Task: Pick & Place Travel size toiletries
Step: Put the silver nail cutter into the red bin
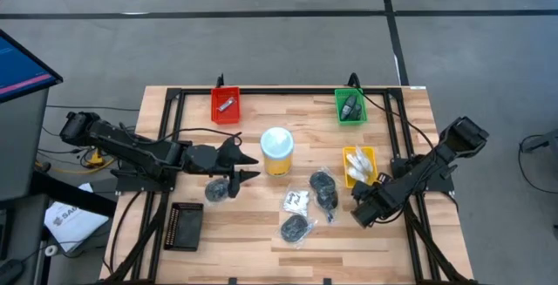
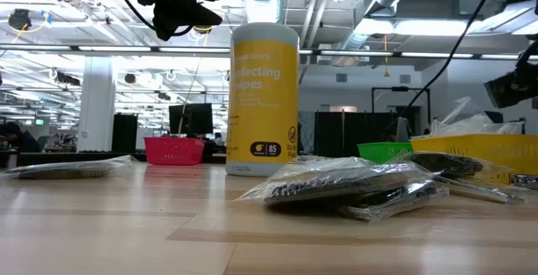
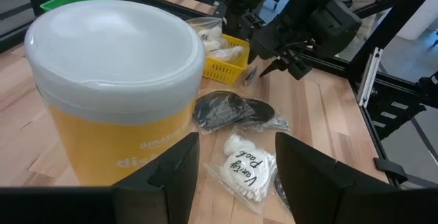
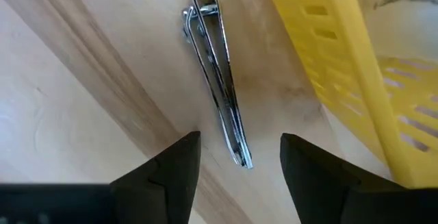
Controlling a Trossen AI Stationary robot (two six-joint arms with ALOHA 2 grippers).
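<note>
**Operator:** Locate the item at the right gripper.

**Technician:** A silvery nail clipper [image 4: 217, 73] lies flat on the wooden table [image 4: 82, 66], directly ahead of the right gripper [image 4: 239, 159], its near end lying between the two fingers. The fingers stand apart and released; nothing is grasped. The yellow tray [image 4: 356, 66] sits just beside the clipper, on one side of the gripper, and holds white sachets [image 1: 357, 163].

**Operator:** Remaining toiletries?

**Technician:** Two dark bundles in clear bags [image 1: 324, 191] and a white sachet with black print [image 1: 296, 201] lie on the table between the two grippers, and a third dark bundle [image 1: 297, 227] lies by the left gripper, partly beneath it.

**Operator:** Left gripper?

**Technician:** The left gripper [image 1: 247, 165] hovers just beside the yellow tub with a white lid [image 1: 277, 151], fingers spread, holding nothing. The red tray [image 1: 226, 105] and green tray [image 1: 350, 106] stand at the far table edge; the black tray [image 1: 185, 226] lies near the left arm.
</note>
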